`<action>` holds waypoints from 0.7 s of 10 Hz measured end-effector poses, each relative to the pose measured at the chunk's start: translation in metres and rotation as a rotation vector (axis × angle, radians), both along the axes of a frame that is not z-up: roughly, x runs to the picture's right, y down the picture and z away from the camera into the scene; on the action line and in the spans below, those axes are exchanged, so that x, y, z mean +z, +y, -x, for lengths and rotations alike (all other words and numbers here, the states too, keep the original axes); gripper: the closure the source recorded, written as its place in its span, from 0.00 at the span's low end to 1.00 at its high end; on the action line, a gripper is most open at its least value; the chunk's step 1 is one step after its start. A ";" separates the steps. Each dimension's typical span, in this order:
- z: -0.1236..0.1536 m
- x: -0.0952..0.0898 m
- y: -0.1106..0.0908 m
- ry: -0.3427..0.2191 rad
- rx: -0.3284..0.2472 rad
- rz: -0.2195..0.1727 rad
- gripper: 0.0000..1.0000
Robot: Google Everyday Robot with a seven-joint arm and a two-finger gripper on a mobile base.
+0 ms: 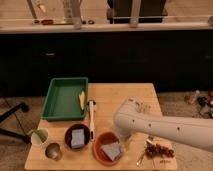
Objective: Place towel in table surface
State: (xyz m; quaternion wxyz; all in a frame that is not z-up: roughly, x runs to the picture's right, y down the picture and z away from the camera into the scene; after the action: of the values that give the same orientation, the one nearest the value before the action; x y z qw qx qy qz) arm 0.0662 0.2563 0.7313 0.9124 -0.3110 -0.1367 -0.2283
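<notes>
Pincer (122, 142) at orange bowl (97, 144), towel (112, 150) inside (grey)

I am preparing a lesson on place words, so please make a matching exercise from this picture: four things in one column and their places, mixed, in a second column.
Things:
1. towel
2. yellow item
3. metal cup
4. tool

Places:
A. in the green tray
B. beside the green tray
C. inside the orange bowl
D. beside the green cup

Pairs: 1-C, 2-A, 3-D, 4-B
</notes>
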 end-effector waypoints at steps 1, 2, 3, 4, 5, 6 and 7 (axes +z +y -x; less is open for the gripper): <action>0.001 -0.005 -0.001 -0.017 -0.016 0.001 0.20; 0.005 -0.009 -0.002 -0.037 -0.033 0.004 0.20; 0.009 -0.010 0.000 -0.058 -0.061 0.010 0.20; 0.010 -0.011 0.002 -0.072 -0.077 0.017 0.20; 0.012 -0.012 0.004 -0.085 -0.092 0.022 0.20; 0.013 -0.012 0.007 -0.097 -0.106 0.027 0.20; 0.016 -0.013 0.009 -0.112 -0.122 0.028 0.20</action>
State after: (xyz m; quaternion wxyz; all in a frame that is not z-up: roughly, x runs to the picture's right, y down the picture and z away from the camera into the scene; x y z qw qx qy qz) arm 0.0499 0.2654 0.7186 0.8832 -0.3182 -0.1717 -0.2989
